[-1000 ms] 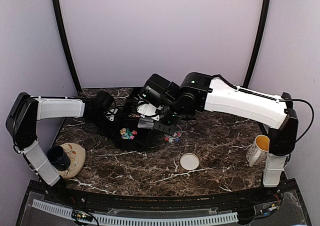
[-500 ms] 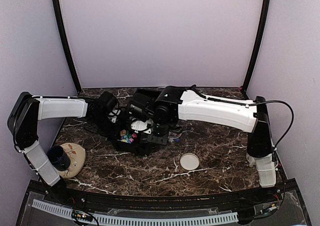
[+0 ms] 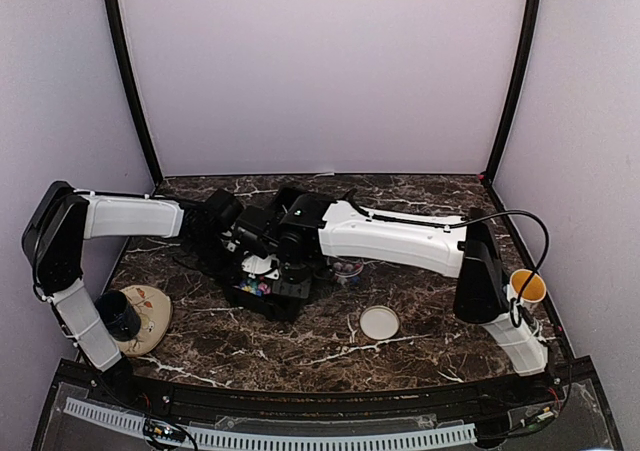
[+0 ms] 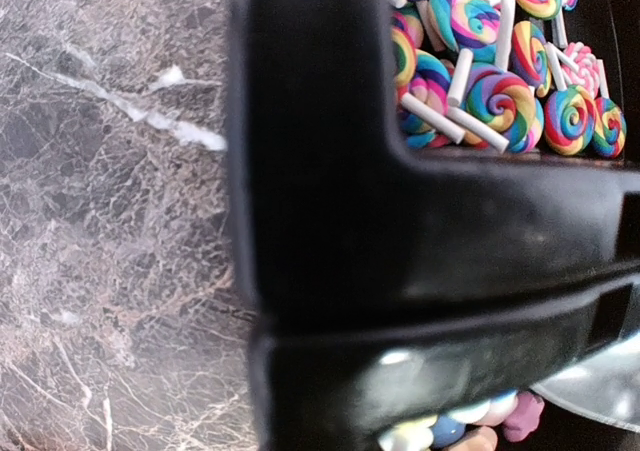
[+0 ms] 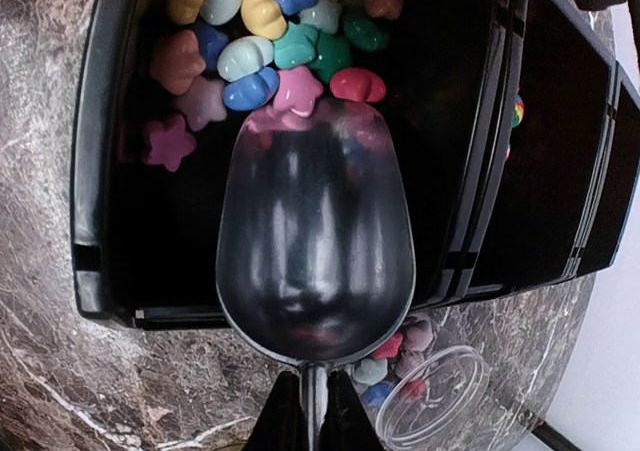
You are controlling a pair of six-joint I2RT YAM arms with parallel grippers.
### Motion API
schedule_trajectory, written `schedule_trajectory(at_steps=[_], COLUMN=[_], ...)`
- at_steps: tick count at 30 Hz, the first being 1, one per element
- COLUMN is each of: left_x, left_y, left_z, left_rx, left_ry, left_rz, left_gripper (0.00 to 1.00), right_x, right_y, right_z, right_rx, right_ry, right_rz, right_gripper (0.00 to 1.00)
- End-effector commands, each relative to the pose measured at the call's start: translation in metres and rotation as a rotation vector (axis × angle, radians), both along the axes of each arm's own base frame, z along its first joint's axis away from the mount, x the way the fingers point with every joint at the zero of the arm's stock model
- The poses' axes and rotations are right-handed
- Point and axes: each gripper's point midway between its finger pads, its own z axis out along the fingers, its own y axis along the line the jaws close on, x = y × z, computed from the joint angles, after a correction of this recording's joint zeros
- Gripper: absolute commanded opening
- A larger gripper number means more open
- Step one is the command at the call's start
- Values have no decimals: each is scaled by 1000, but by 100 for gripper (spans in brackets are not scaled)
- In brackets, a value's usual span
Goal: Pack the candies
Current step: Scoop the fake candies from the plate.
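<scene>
A black compartment tray (image 3: 290, 296) sits mid-table. One compartment holds the candies (image 5: 262, 33), pastel star and round pieces; another holds swirl lollipops (image 4: 500, 66). My right gripper (image 5: 312, 418) is shut on the thin handle of a metal scoop (image 5: 315, 241). The empty scoop bowl hangs over the candy compartment with its tip at the pile. A clear cup (image 5: 432, 403) with a few candies stands just outside the tray. My left gripper (image 3: 232, 241) is at the tray's left rim, shut on its wall (image 4: 330, 271); its fingers blend into the black plastic.
A white round lid (image 3: 379, 322) lies in front of the tray. A yellow-lined mug (image 3: 524, 287) stands at the right edge beside my right arm's base. A plate (image 3: 150, 321) with a dark cup (image 3: 117, 313) sits front left.
My right arm came down and slightly left, lowering the scoop over the tray's candy compartment. The left arm barely moved.
</scene>
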Motion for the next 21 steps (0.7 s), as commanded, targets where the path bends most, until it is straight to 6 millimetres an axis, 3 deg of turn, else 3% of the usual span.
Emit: schedule_trajectory(at_steps=[1,7,15,21], left_x=[39,39,39,42], left_y=[-44,-49,-52,-48], left_z=[66,76,87,88], left_rx=[-225,-267,-310,-328], left_ry=[-201,-220,-257,-246], left_rz=[-32,-46,-56,-31], left_gripper=[0,0,0,0], right_x=[-20,-29,-6,14], right_y=[16,29,23,20], right_z=[-32,-57,-84,-75], right_rx=[-8,79,236,453], right_ry=[109,209,237,199], right_rz=[86,103,-57,-169], right_gripper=[0,0,0,0])
